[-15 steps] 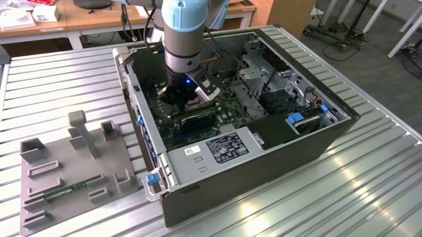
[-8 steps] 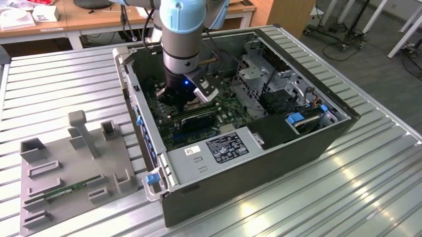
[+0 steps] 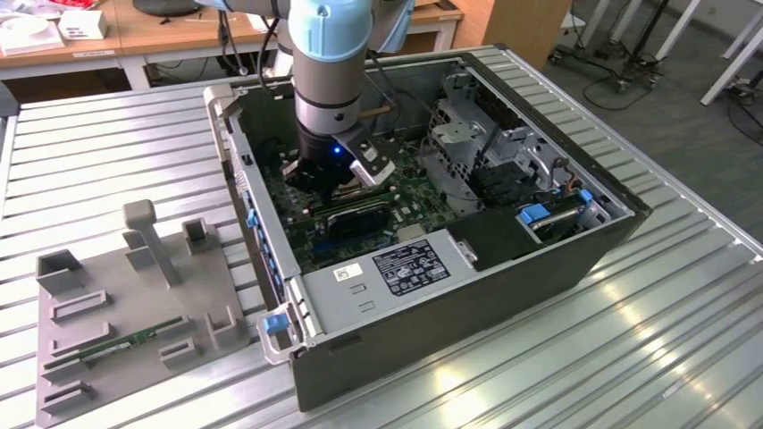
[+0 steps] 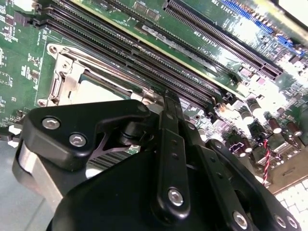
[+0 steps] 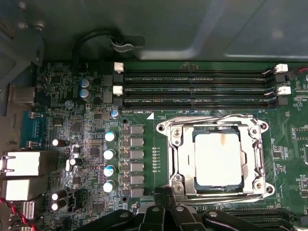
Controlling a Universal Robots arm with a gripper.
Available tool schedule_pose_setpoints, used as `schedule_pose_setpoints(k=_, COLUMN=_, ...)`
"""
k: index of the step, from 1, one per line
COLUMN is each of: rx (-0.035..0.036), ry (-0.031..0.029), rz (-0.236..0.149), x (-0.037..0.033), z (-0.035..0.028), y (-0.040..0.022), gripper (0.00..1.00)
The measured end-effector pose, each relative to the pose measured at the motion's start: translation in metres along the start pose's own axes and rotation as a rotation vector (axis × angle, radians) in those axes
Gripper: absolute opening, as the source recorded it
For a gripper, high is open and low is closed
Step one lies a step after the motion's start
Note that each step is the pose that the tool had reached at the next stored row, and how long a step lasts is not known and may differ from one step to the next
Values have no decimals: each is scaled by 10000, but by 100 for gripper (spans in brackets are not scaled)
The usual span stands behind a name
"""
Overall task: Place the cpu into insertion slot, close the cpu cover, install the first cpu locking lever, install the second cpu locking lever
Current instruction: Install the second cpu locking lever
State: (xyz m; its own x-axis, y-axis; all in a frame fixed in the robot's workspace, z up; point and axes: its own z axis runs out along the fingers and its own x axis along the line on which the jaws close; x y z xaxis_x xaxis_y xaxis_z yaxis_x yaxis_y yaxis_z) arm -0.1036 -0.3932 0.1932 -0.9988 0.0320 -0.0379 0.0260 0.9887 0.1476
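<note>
The cpu (image 5: 217, 159) lay seated in the insertion slot (image 5: 185, 159), with the cpu cover (image 5: 257, 159) closed flat around it. The end effector (image 5: 166, 202) hovered just beside the slot; its fingers were closed.

Mostly bare metal and glossy green board, matt black plastic on the arm end

cpu (image 5: 217, 159) top pale matt metal, faint brownish smear; cpu cover (image 5: 178, 159) bright silvery metal, shiny on edges; circuit board (image 5: 91, 159) green, glossy lacquer look; memory slots (image 5: 192, 89) dark plastic, white plastic clips; gripper (image 4: 166, 101) matt black with shiny metal screw heads; computer case (image 3: 477, 295) dark grey painted metal outside, bare dull steel inside; table (image 3: 667, 357) ribbed silvery metal, reflective; parts tray (image 3: 120, 313) flat grey matt plastic
</note>
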Motion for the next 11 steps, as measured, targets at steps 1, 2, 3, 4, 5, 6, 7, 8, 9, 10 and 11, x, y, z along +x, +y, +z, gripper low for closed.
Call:
schedule_pose_setpoints(k=1, rx=5, ry=-1, rz=0, x=0, z=-3, y=1, gripper=11)
schedule_pose_setpoints(k=2, rx=7, ry=-2, rz=0, x=-1, z=-12, y=2, gripper=11)
schedule_pose_setpoints(k=3, rx=8, ry=-5, rz=-1, x=-2, z=-25, y=5, gripper=11)
schedule_pose_setpoints(k=4, rx=7, ry=-5, rz=0, x=-3, z=-44, y=8, gripper=11)
schedule_pose_setpoints(k=5, rx=14, ry=-1, rz=0, x=-3, z=-67, y=11, gripper=11)
schedule_pose_setpoints(k=6, rx=18, ry=-1, rz=0, x=-4, z=-89, y=14, gripper=11)
schedule_pose_setpoints(k=7, rx=20, ry=-2, rz=-1, x=-5, z=-111, y=17, gripper=11)
schedule_pose_setpoints(k=8, rx=26, ry=-1, rz=0, x=-5, z=-139, y=21, gripper=11)
schedule_pose_setpoints(k=9, rx=28, ry=-1, rz=0, x=-6, z=-165, y=25, gripper=11)
schedule_pose_setpoints(k=10, rx=31, ry=-1, rz=-1, x=-8, z=-195, y=30, gripper=11)
schedule_pose_setpoints(k=11, rx=34, ry=-2, rz=-1, x=-9, z=-228, y=35, gripper=11)
